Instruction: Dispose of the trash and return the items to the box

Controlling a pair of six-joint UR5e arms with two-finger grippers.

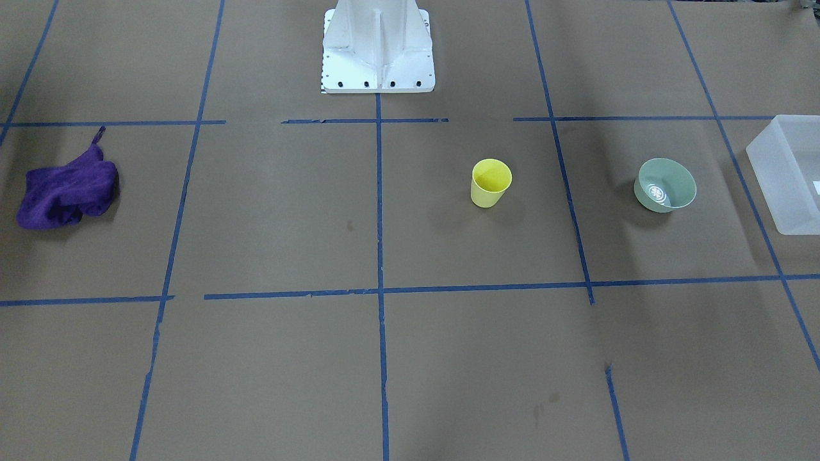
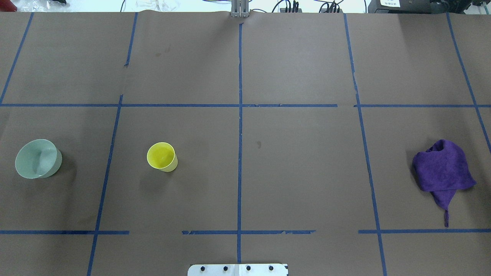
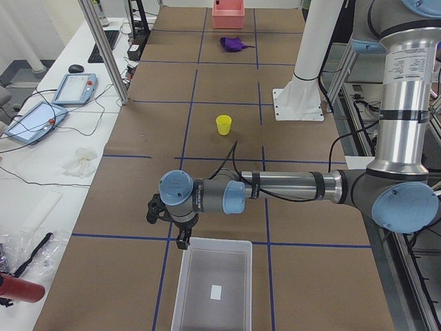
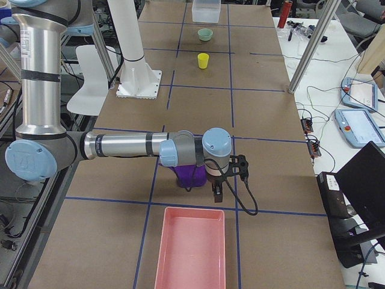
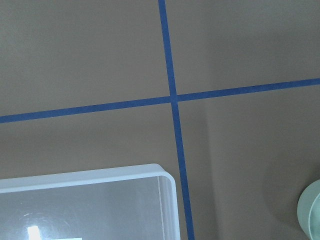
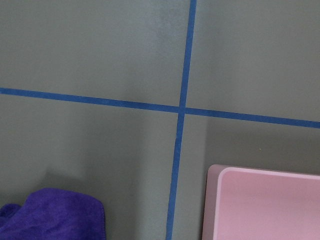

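Observation:
A small yellow cup [image 1: 491,183] stands upright on the brown table, also in the overhead view [image 2: 162,156]. A pale green bowl [image 1: 665,185] with a white mark inside sits beside it, nearer the robot's left end [image 2: 38,158]. The frosted-white box [image 1: 791,173] stands at that end, empty but for a small white label [image 3: 213,289]. My left gripper [image 3: 180,238] hangs just above the box's near rim; I cannot tell whether it is open. My right gripper [image 4: 218,192] hangs at the other end, by a purple cloth [image 4: 191,176]; its state is unclear too.
The crumpled purple cloth [image 2: 443,170] lies at the robot's right end, next to an empty pink tray [image 4: 190,250]. The white pedestal base [image 1: 378,51] stands at the table's robot side. Blue tape lines grid the brown paper.

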